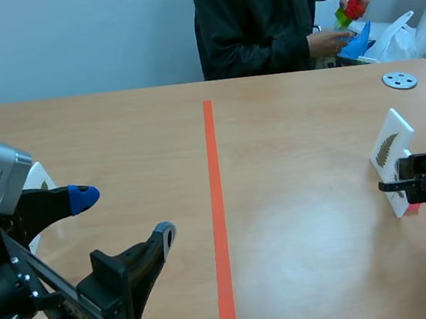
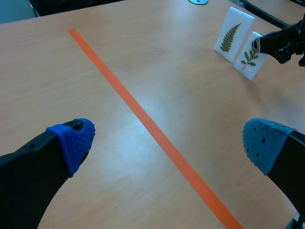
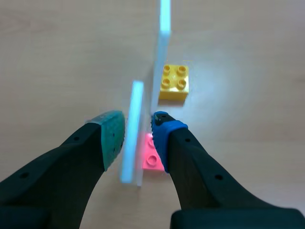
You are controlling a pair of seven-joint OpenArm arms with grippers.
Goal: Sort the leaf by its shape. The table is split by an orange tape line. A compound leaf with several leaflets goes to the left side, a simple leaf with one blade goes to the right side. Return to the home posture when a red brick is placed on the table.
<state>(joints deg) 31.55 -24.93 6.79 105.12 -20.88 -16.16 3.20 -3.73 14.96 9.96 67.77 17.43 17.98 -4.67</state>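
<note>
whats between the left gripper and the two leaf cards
Only bare table crossed by the tape line; the left wrist view shows it.

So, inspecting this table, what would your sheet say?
Surface: wooden table, orange tape line down its middle.
Job's things: fern card on a yellow brick, sprig card on a pink brick, both upright, right of the line.
Clutter: grey disc, far right.
Hands: left hand open, low, left of the line; right hand at the sprig card.
Cables: nothing seen.
Surroundings: person across the table holding coloured bricks.
</note>
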